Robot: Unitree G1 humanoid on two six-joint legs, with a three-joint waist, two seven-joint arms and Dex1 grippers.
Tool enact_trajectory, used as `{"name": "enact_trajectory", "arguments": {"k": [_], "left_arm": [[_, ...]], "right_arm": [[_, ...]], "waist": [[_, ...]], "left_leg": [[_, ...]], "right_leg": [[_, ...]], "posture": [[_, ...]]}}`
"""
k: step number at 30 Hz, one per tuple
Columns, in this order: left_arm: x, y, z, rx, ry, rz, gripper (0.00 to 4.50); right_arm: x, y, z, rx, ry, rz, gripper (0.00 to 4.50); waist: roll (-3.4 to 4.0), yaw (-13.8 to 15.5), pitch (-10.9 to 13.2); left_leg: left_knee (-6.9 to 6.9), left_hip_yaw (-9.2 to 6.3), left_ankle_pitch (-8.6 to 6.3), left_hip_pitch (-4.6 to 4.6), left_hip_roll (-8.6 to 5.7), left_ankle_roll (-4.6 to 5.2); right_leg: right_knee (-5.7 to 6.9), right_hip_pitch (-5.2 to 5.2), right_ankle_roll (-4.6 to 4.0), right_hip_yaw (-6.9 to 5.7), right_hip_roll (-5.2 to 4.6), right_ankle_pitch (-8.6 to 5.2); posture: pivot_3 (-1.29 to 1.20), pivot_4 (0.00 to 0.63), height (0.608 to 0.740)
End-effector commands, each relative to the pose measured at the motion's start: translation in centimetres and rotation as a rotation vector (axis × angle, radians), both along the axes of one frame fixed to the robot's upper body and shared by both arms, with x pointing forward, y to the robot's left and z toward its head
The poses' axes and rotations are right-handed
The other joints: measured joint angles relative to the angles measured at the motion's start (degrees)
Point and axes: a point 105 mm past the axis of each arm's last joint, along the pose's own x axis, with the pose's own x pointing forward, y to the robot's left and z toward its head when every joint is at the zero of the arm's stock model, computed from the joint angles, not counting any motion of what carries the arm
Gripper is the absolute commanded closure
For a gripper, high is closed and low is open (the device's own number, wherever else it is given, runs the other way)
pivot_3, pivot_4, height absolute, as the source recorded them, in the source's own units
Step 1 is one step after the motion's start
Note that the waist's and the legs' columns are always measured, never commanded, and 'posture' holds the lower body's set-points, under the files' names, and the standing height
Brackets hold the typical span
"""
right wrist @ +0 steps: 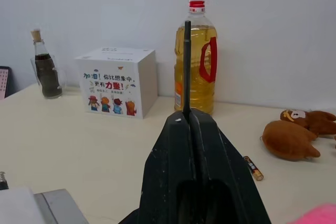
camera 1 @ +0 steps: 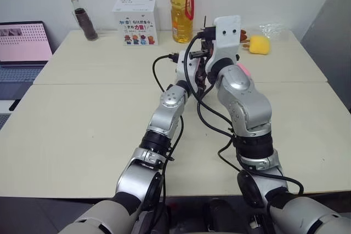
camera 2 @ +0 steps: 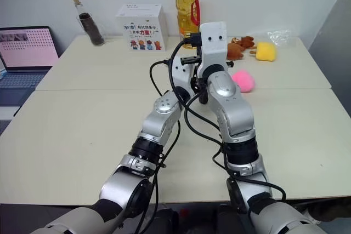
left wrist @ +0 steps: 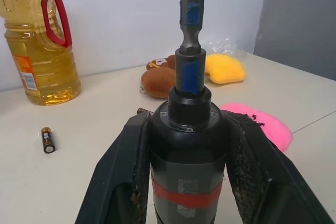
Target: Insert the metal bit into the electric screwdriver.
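While clamped upright between closed left fingers [left wrist: 131,182], electric screwdriver [left wrist: 186,156], metal bit [right wrist: 187,66] pinched by shut right fingers [right wrist: 173,150].

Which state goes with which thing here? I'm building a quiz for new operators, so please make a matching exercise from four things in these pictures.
Things:
1. electric screwdriver
2. metal bit
3. battery
4. oil bottle

States:
a. lying flat on the table
b. clamped between the fingers of the left hand
c. standing upright on the table
d. sticking out of the shut right hand

Pairs: 1-b, 2-d, 3-a, 4-c
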Motion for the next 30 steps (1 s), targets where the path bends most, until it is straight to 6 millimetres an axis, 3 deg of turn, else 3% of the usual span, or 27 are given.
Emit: {"name": "enact_trajectory", "arguments": {"k": [1, 19, 30], "left_arm": [[0.1, 0.8, -0.8, 0.013, 0.017, 0.023, 2.85], [0.0, 0.7, -0.9, 0.022, 0.023, 0.014, 2.85], [-0.1, 0.7, -1.1, 0.024, 0.031, 0.009, 2.85]], "right_arm": [[0.9, -1.7, -0.6, -0.008, 0.034, -0.048, 4.49], [0.9, -1.0, -2.2, -0.157, 0.054, 0.032, 4.49], [1.4, -1.7, -4.0, -0.112, 0.166, 0.053, 4.49]], "waist": [[0.00, -0.3, 0.0], [0.00, -0.5, 0.0], [0.00, -0.5, -0.1]], "left_leg": [[-0.01, 0.00, 0.00, 0.00, 0.00, 0.00], [0.00, -0.01, 0.00, 0.00, -0.01, 0.00], [0.00, -0.01, 0.00, 0.00, 0.00, 0.00]], "right_leg": [[0.00, 0.00, 0.00, 0.00, 0.00, 0.00], [0.00, 0.00, 0.00, 0.02, -0.01, 0.00], [0.00, 0.00, 0.00, 0.02, -0.01, 0.00]], "posture": [[0.00, 0.150, 0.740], [0.00, 0.150, 0.740], [0.00, 0.150, 0.740]]}}
